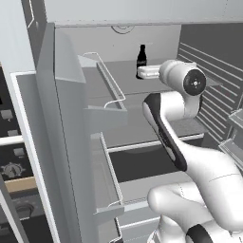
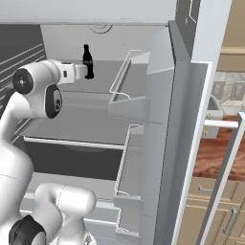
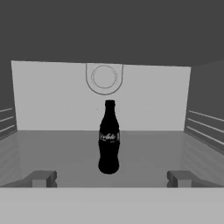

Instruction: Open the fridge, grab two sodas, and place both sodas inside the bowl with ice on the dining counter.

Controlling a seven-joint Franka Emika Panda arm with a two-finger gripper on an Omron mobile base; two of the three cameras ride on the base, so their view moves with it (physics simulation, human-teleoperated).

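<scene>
Fridge (image 1: 71, 118) open, both doors swung out, grey shelves and door racks on show. Arm reaching into the upper compartment, level with the top shelf (image 3: 109, 148). Gripper (image 3: 109, 179) spread wide, nothing between the fingers (image 3: 41, 178); one tip at either side along the bottom of the hand view. Dark soda bottle (image 3: 109, 138) upright on that shelf, straight ahead of the gripper, centred between the two tips but apart from them, not touched. Pale script label across the bottle's middle, slim neck and cap on top. Round fitting (image 3: 104, 77) on the back wall directly above the bottle. From the left base view, bottle (image 1: 141, 59) behind the hand; from the right base view, bottle (image 2: 87, 61) just past the gripper (image 2: 82, 72) end. Reddish-brown counter (image 2: 217, 160) beyond the right-hand door.
</scene>
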